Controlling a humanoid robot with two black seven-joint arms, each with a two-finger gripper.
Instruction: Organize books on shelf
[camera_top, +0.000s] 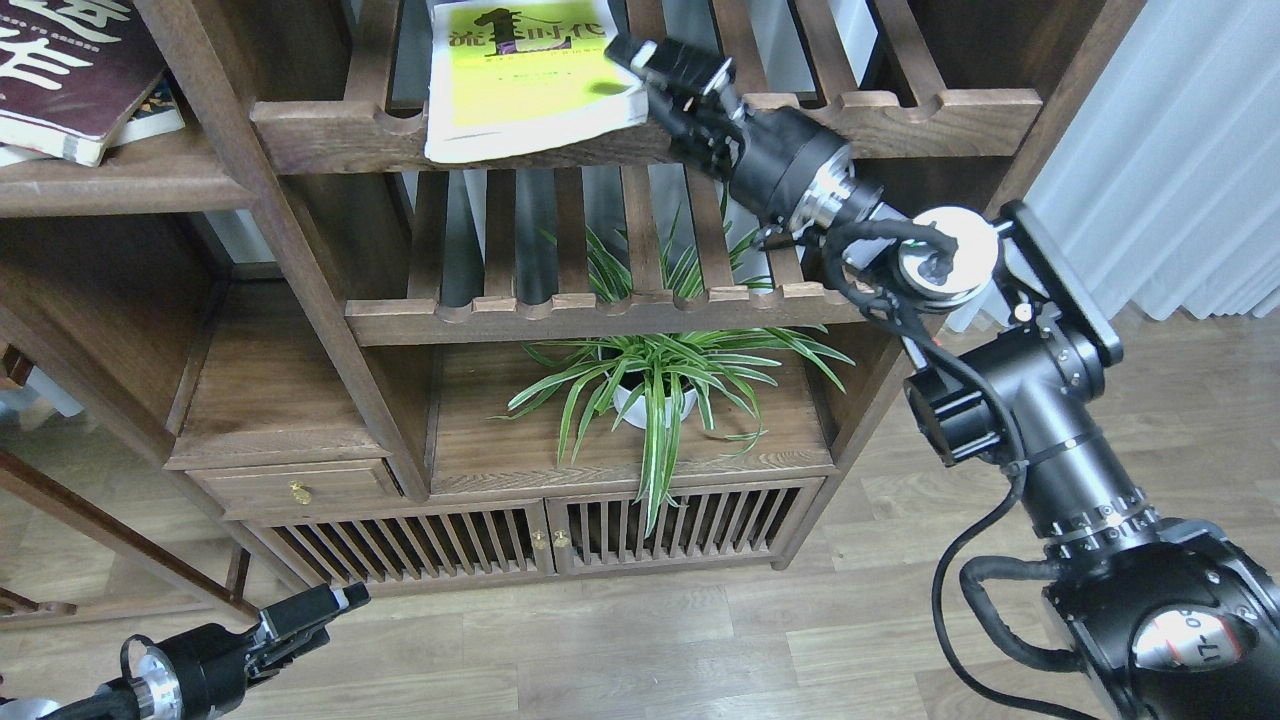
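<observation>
A dark wooden shelving unit (300, 300) fills the view; the yellow-green paperback (525, 85) lies on its top slatted rack (640, 130), its lower right corner pinched in the right gripper (655, 85). It looks light and floppy, so a hold nearer the spine would probably sag less. Three books show: this one, plus the maroon paperback (70, 70) stacked on another (155, 112) on the plank shelf (120, 185); the left gripper (315, 612) hangs low, jaws closed on nothing.

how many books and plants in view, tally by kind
books: 3 (yellow-green book on the slatted rack, maroon book stacked on a smaller book on the plank shelf)
potted plants: 1 (spider plant)
total: 4
</observation>
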